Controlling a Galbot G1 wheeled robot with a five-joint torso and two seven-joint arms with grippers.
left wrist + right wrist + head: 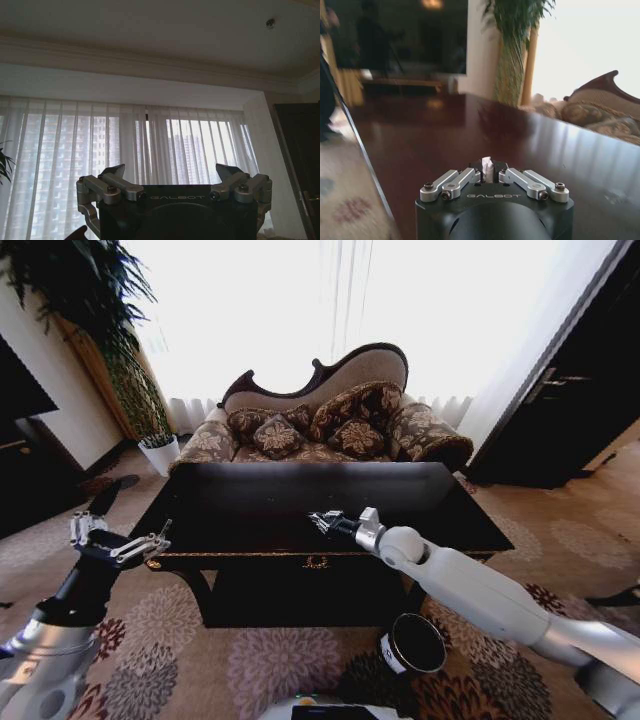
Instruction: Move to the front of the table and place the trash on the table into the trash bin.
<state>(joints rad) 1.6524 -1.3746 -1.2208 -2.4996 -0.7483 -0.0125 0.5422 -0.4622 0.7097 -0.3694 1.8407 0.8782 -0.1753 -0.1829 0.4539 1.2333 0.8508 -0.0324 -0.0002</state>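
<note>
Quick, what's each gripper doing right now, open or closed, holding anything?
Left gripper: open, empty, raised beside the table.
Right gripper: shut on a white paper scrap, over the table.

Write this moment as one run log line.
right gripper: shut on paper scrap, over table | left gripper: open, idle | bin: floor

The surface (250,505) is a glossy black rectangular top with gold trim along its front edge and a small gold emblem (317,562) at the middle of that edge, borne on curved dark legs. It stands on a floral patterned carpet (250,660), where the trash bin (413,643) sits near its front right leg.
</note>
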